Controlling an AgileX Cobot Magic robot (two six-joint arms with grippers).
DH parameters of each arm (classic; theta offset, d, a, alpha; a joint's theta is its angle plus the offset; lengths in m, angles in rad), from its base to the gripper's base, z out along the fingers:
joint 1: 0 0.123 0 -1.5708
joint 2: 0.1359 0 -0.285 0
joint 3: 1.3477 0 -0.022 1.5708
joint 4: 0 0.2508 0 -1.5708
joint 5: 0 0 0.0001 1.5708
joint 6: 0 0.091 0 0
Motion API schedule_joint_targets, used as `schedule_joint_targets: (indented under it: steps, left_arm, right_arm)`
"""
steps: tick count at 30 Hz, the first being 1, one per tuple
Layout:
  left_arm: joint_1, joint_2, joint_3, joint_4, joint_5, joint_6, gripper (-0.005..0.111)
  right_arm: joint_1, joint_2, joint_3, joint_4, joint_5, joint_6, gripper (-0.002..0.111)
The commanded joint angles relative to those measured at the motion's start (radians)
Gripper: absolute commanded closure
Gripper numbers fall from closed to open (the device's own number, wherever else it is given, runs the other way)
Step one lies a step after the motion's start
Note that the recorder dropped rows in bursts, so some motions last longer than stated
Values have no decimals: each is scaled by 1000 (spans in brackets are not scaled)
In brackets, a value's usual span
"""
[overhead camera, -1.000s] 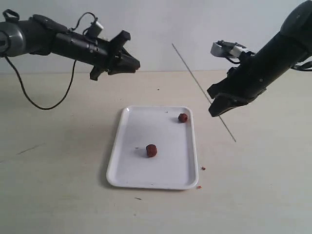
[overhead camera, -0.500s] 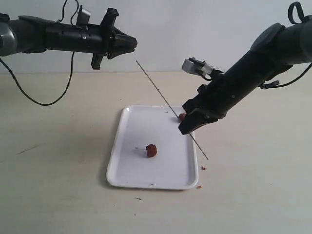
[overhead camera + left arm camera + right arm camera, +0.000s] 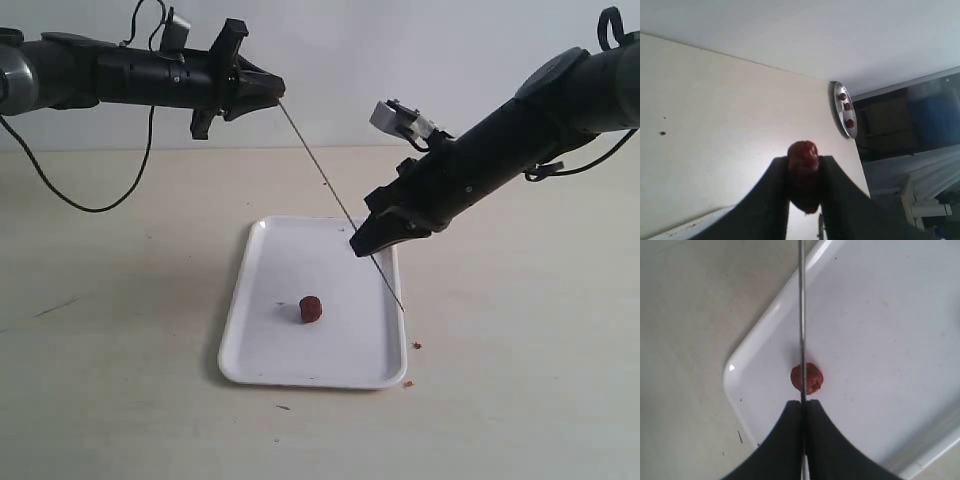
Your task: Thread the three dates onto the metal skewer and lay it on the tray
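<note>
Slanting through the air above the tray (image 3: pixel 232 330), the metal skewer (image 3: pixel 320 172) runs from its upper end at the left tool (image 3: pixel 275 92) down to a lower tip that hangs over the tray's right rim. The right tool (image 3: pixel 362 245) is clamped tight on the rod's lower part, its fingers meeting around it. The left tool, high and well clear of the counter (image 3: pixel 120 380), pinches the first date (image 3: pixel 802 152) between nearly closed fingers. Whether the skewer's point has entered that date cannot be told. The second date (image 3: pixel 311 309) lies mid-tray with bare white all round. The third date (image 3: pixel 807 378) sits close to a tray corner, under the right tool. Reddish crumbs (image 3: pixel 417 345) dot the counter just off the tray's right edge.
</note>
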Motion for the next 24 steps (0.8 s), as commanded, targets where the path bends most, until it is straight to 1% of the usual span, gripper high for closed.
schedule_joint_targets:
  steps: [1,18,24]
  left_arm:
    - [-2,-10,-6,-18,7,9,85]
    - [-2,-10,-6,-36,56,7,85]
    - [-2,-10,-6,-100,56,7,85]
  right_arm:
    - [0,-2,5,16,-15,-18,108]
    - [0,2,5,8,-59,-18,108]
    - [0,3,5,-30,-65,-7,108]
